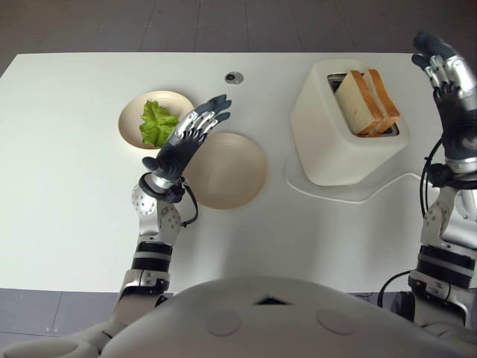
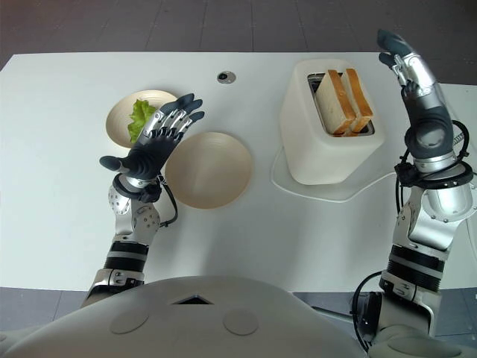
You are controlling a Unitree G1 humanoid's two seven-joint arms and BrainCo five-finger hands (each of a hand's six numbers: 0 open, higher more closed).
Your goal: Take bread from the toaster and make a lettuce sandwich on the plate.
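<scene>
A white toaster (image 1: 335, 134) stands at the right of the table with two slices of bread (image 1: 367, 101) sticking up from its slots. A green lettuce leaf (image 1: 156, 124) lies in a small cream bowl (image 1: 136, 112) at the left. Beside it sits an empty cream plate (image 1: 231, 175). My left hand (image 1: 188, 138) hovers open, palm up, between bowl and plate, over the plate's left edge. My right hand (image 2: 406, 63) is raised open to the right of the toaster, apart from the bread, holding nothing.
A thin white cord runs around the toaster on the table. A small round metal fitting (image 1: 234, 77) is set in the table (image 1: 74, 186) near the far edge. Dark tiled floor lies beyond the table.
</scene>
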